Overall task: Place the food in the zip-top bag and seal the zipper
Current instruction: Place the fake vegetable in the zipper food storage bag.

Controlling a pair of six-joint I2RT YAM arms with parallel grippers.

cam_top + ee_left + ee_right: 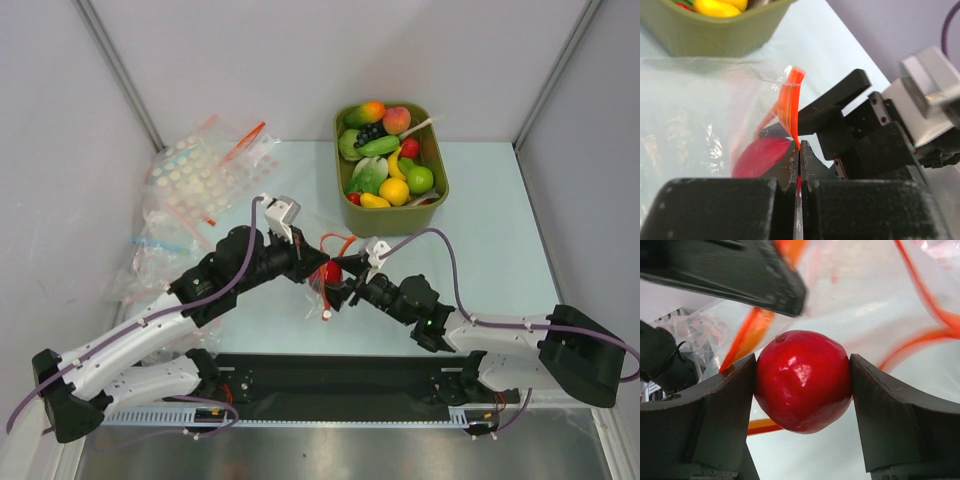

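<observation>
My left gripper (312, 268) is shut on the red-orange zipper (791, 107) of the clear zip-top bag (700, 120), holding its mouth up at mid-table. My right gripper (340, 277) is shut on a glossy red toy fruit (802, 380), held at the bag's mouth; the fruit shows through the plastic in the left wrist view (760, 157) and in the top view (331, 271). The zipper strip (935, 325) curves around the fruit in the right wrist view. More toy food (395, 190) fills the olive-green tub (440, 185) at the back right.
A pile of other clear bags, some printed with white dots (195, 180) and one with a blue strip (160, 245), lies at the left back. Grey walls enclose the table on three sides. The tub (715, 37) stands just beyond the held bag.
</observation>
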